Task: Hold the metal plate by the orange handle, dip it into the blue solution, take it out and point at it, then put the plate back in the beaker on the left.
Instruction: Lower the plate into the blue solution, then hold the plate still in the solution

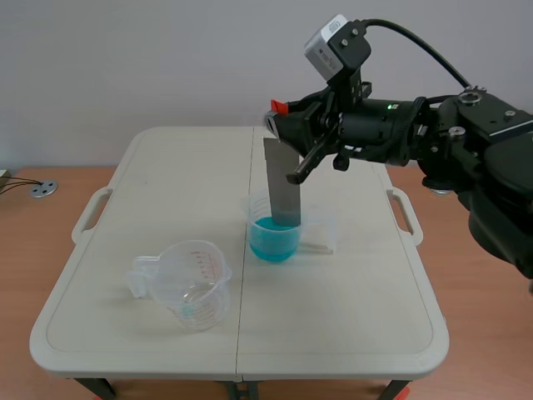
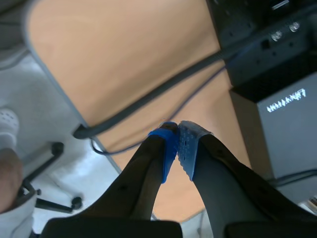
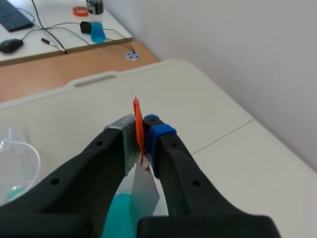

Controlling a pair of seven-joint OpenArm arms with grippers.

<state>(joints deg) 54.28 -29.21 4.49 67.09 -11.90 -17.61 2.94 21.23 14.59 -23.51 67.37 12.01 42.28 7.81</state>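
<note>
The grey metal plate [image 1: 281,183] hangs upright with its lower end inside the beaker of blue solution [image 1: 274,236] at the table's middle. My right gripper [image 1: 287,125] is shut on the plate's orange handle [image 3: 138,126], seen edge-on between the pads in the right wrist view, with the plate [image 3: 143,191] and blue liquid [image 3: 119,218] below. An empty clear beaker [image 1: 194,283] with red marks stands at the front left. My left gripper [image 2: 178,144] is shut on nothing, away from the table, over a wooden desk top; the scene view does not show it.
The white folding table [image 1: 350,300] has side handles [image 1: 92,212]. A person's shoe and chair base [image 2: 49,198] lie near the left gripper, with cables [image 2: 148,99] and dark equipment [image 2: 277,124]. A desk with a keyboard and bottle [image 3: 96,22] stands beyond the table.
</note>
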